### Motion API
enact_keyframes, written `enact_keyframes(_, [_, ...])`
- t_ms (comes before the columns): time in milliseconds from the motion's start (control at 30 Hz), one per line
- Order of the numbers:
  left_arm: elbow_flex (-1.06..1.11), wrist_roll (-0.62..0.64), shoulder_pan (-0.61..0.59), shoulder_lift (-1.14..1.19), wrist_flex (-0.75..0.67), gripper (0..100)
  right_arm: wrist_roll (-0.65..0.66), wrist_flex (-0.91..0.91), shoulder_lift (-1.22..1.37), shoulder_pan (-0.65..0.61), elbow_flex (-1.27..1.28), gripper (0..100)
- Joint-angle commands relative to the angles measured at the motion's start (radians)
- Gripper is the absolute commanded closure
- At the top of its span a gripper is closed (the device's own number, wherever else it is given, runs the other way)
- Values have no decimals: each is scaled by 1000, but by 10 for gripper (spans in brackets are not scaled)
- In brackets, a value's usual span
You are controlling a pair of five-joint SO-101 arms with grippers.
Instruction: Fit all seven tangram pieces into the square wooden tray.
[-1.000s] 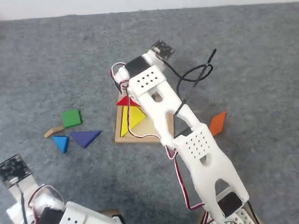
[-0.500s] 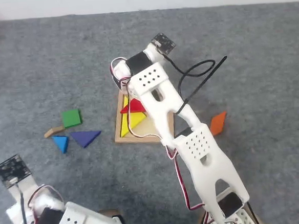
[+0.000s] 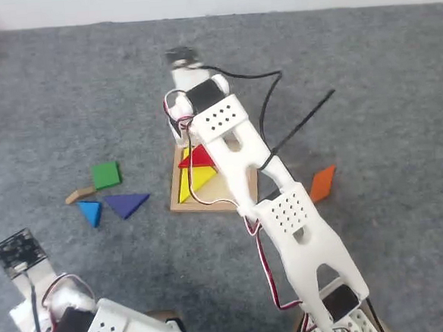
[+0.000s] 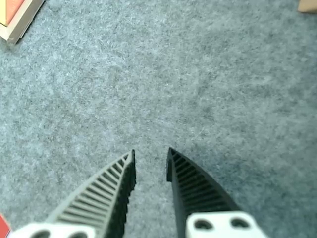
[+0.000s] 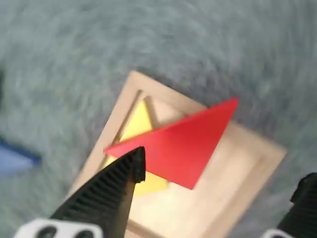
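Red triangle (image 5: 178,148) askew in tray (image 5: 262,153), atop yellow triangle (image 5: 136,124), corner seemingly on rim. Right gripper (image 5: 223,171) spread wide, empty, above. Left gripper (image 4: 151,158) slightly parted, empty, over desk (image 4: 223,74). We judge piece light, stiff, slick: pinch opposite edges.

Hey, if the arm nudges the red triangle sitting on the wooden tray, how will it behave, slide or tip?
The red triangle looks flat and rigid, so it probably won't bend. It lies partly over the yellow triangle and reaches the wooden tray rim, so a nudge may rock it or drop it flat. Its smooth face might slip.
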Motion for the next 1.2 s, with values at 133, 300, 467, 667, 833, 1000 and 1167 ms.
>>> enact_keyframes(133, [-8,-9,-6,-15,6,900,540,47,-7,-25,-118,552])
enact_keyframes(300, [-8,-9,-6,-15,6,900,485,-44,74,53,-86,552])
enact_keyframes(467, [-8,-9,-8,-15,6,900,193,-223,97,76,-84,552])
enact_keyframes(667, [-8,-9,-8,-15,6,900,110,-226,104,64,-75,552])
enact_keyframes(833, [-8,-9,-8,-15,6,900,172,-162,154,59,-95,552])
enact_keyframes(1000, [-7,-9,-8,-15,6,900,176,-133,186,87,-95,552])
enact_keyframes(1167, [-7,-9,-8,-15,6,900,173,-122,185,150,-97,552])
